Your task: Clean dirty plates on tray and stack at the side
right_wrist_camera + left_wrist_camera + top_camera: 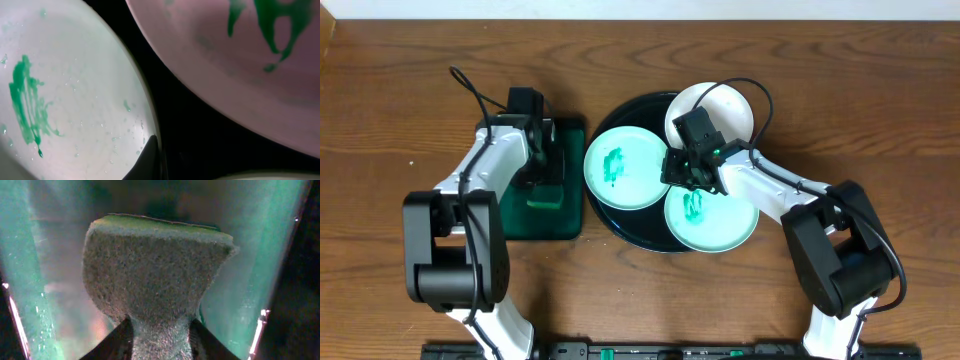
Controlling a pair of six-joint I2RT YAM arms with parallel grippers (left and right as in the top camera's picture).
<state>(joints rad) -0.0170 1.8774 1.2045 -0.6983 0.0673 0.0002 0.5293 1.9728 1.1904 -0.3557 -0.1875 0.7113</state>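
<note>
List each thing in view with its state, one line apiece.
Left mint plate: on the tray, smeared green.
Front mint plate: on the tray, smeared green.
White plate: at the tray's far edge, partly hidden.
Black tray: holds all three plates.
Sponge: pinched, at the green tray.
Left tool: closing on the Sponge.
Right tool: shut on the Left mint plate's rim, between the plates.

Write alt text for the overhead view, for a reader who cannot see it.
A round black tray holds three plates, one white and two mint green smeared with green paint, with the shut right gripper among them. Beside it, the left gripper sits on a green sponge over a smaller dark green tray.
</note>
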